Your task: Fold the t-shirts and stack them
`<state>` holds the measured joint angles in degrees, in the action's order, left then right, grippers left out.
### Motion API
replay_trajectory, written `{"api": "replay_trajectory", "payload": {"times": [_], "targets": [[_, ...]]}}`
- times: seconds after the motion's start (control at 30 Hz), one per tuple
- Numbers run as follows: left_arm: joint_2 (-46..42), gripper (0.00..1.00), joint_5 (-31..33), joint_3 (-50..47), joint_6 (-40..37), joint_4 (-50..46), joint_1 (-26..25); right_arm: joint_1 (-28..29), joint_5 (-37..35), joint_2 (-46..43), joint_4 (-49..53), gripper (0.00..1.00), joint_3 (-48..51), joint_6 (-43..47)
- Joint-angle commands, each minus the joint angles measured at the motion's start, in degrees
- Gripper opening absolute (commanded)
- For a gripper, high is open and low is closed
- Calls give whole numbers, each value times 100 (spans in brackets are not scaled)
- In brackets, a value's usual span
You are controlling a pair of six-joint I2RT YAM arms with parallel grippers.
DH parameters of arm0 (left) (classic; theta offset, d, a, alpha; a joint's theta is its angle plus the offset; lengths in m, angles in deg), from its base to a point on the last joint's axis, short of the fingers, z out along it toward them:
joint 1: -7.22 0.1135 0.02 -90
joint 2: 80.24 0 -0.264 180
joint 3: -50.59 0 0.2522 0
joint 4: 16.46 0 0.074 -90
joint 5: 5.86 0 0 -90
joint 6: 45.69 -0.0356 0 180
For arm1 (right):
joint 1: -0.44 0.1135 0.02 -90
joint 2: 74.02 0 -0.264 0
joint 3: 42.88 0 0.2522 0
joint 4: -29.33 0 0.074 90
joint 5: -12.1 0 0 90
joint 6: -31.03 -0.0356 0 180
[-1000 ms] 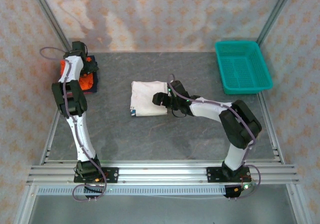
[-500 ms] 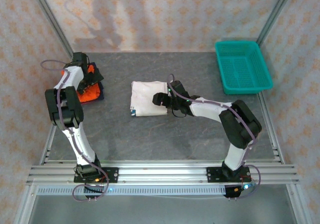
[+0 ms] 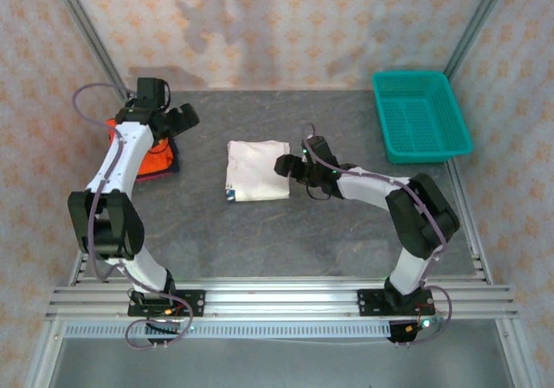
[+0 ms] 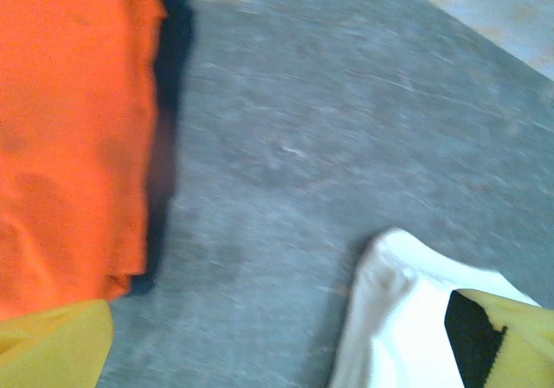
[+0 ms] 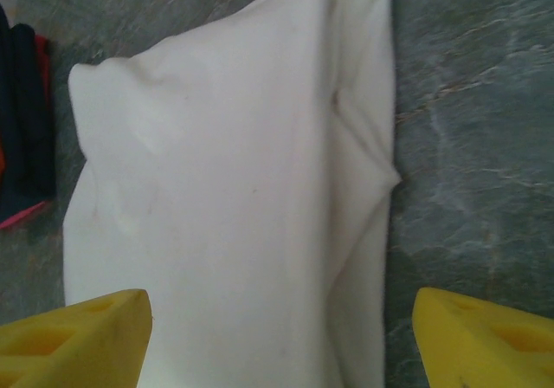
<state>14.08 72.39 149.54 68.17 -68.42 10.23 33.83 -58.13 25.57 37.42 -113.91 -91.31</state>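
Observation:
A folded white t-shirt [image 3: 255, 170] lies in the middle of the table. My right gripper [image 3: 286, 164] hovers open at its right edge; the right wrist view has the white cloth [image 5: 234, 189] spread below and between the two yellow fingers [image 5: 78, 340], with nothing gripped. At the far left a folded orange t-shirt [image 3: 156, 158] lies on a navy one [image 3: 171, 166]. My left gripper [image 3: 180, 118] is open just right of and behind that stack. Its wrist view has the orange shirt [image 4: 69, 128] on the left, a navy edge [image 4: 177, 50] beside it and the white shirt's corner [image 4: 407, 319] at lower right.
A teal mesh basket [image 3: 421, 115] stands at the back right of the grey table [image 3: 346, 128]. Metal frame posts and patterned walls close in the table's sides. The navy shirt's end [image 5: 22, 119] shows at the left of the right wrist view.
My left gripper has come off the orange and navy stack and swung right and up, the arm's elbow dropping toward the near edge. The right gripper has drawn slightly right, still over the white shirt's right edge.

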Motion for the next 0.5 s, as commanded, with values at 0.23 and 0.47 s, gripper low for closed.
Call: {"api": "replay_trajectory", "payload": {"times": [0.23, 0.47], "targets": [[499, 100, -1024, -1062, -131, 716, -1169, -52, 182, -23, -166, 79, -46, 72], [952, 99, -1655, -1573, 330, 1663, -1469, -52, 334, 113, -262, 78, -57, -44]]}}
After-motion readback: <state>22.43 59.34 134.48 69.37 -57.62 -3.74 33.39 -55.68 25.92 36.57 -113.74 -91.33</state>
